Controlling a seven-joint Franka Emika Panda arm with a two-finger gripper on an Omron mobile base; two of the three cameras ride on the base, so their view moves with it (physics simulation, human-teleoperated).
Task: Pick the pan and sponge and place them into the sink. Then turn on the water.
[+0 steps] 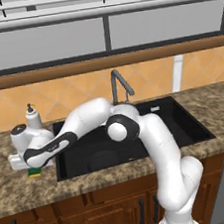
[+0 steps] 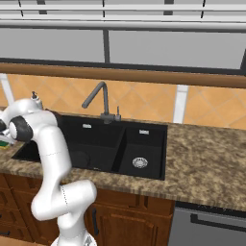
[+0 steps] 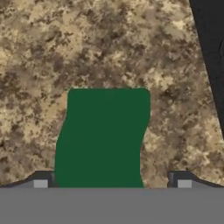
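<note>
The sponge [image 3: 103, 138] lies green face up on the speckled counter, left of the sink [image 1: 185, 124]. In the left base view, the sponge [image 1: 34, 172] peeks out green and yellow under my hand. My gripper [image 3: 112, 180] is open right above it, one fingertip [image 3: 43, 179] on each side and neither touching. The gripper [image 1: 34, 167] is low over the counter in the left base view. The black pan [image 1: 103, 159] rests flat in the wide basin, and in the right base view the pan [image 2: 79, 158] sits partly behind my arm. No water is in view at the faucet [image 1: 120, 85].
A white soap dispenser [image 1: 32, 117] stands just behind my hand near the wall. The sink's black edge [image 3: 210, 43] runs close beside the sponge. The narrow basin [image 2: 140, 153] has a silver drain. Bare counter [image 2: 206, 153] stretches right of the sink.
</note>
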